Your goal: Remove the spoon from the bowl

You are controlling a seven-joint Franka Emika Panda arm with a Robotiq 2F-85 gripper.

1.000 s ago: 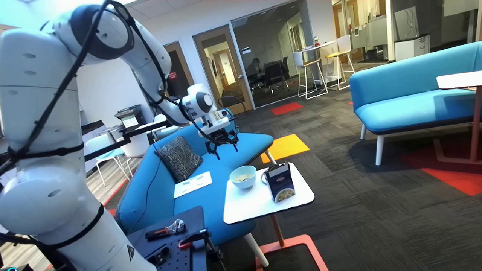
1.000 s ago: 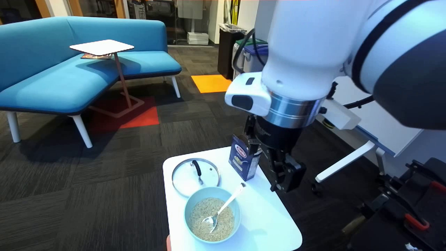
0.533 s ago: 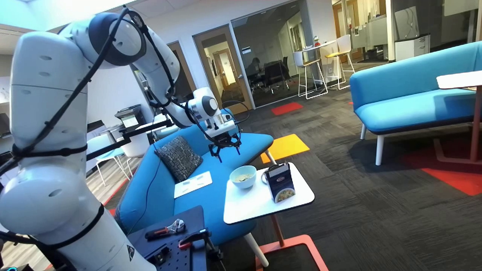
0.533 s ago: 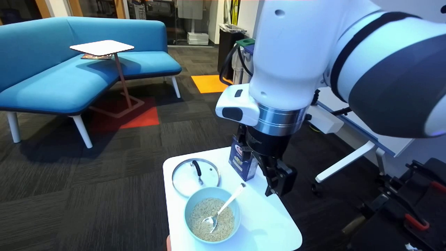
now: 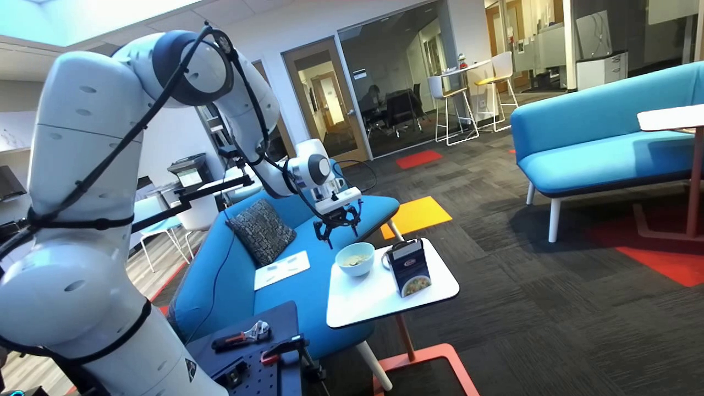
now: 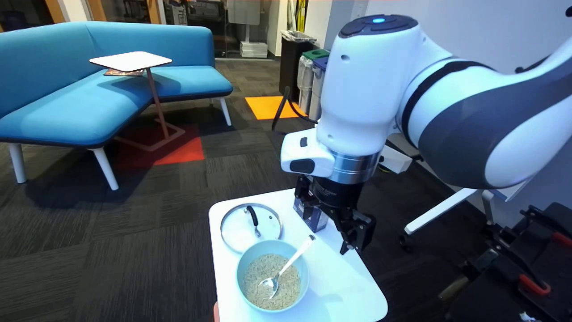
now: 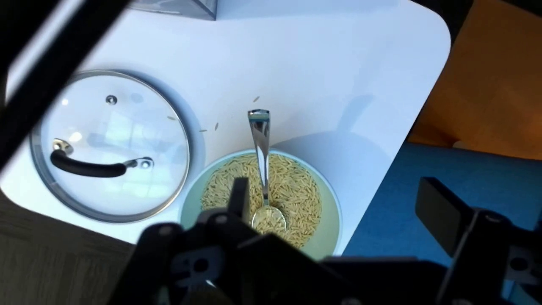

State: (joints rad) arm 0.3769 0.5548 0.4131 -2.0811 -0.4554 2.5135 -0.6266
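Note:
The pale blue round bowl [image 6: 305,279] stands on the white table and holds rice-like grains; it also shows in an exterior view [image 5: 356,269] and the wrist view [image 7: 329,228]. A silver spoon [image 6: 292,261] lies in it, its head on the grains and its handle leaning out over the rim; the wrist view shows the spoon's handle [image 7: 261,144]. My gripper [image 7: 338,201] is open and empty, above and to one side of the bowl. In the wrist view one finger overlaps the bowl left of the spoon, the other is over the blue sofa. The gripper shows in both exterior views [image 5: 344,240] [image 6: 327,233].
On the white table [image 6: 344,286] a glass lid [image 6: 234,228] with a black handle lies beside the bowl; it shows in the wrist view [image 7: 114,127]. A dark blue box [image 5: 410,269] stands near the lid, partly behind the gripper. A blue sofa [image 5: 313,242] adjoins the table.
My arm has moved down and closer to the bowl and table, with the gripper still open. The bowl, spoon, lid and box have not moved.

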